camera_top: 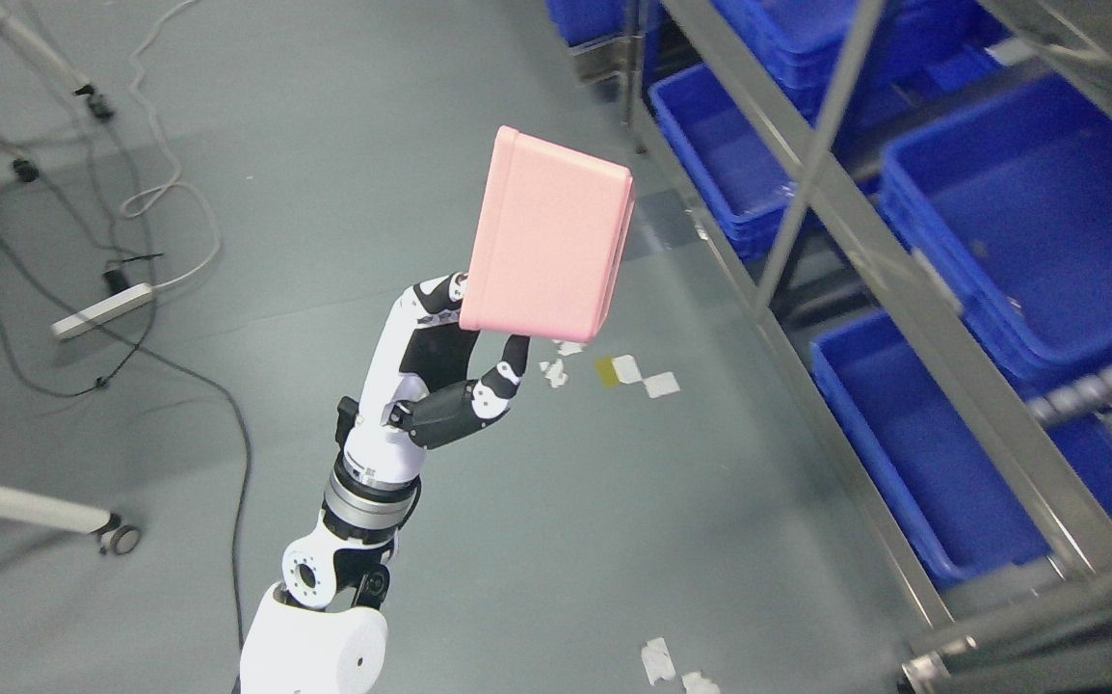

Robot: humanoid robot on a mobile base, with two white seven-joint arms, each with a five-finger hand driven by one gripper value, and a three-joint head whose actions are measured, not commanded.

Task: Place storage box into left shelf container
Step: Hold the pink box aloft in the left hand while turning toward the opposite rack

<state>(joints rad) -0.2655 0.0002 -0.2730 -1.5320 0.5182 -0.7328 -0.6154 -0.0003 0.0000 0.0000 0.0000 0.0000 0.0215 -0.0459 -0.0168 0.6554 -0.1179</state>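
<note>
pink storage box point(548, 236) held tilted at frame centre, above grey floor point(344, 145). pinched at its lower edge by left hand point(445, 371), arm rising from bottom left. blue shelf containers point(1028, 212) at right, apart.

Blue bins point(1028, 222) on metal shelf point(888, 260)

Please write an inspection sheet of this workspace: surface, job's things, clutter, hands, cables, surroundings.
Surface: grey floor, part of a white table seen at the left edge.
Job's things: pink storage box held up in the air, left of the metal shelf holding blue containers.
Clutter: tape scraps on the floor.
Hands: left hand grasps the box from below; right hand not visible.
Cables: white power strip with loose cords on the floor at left.
Surroundings: white frame on a caster wheel, lower left.
</note>
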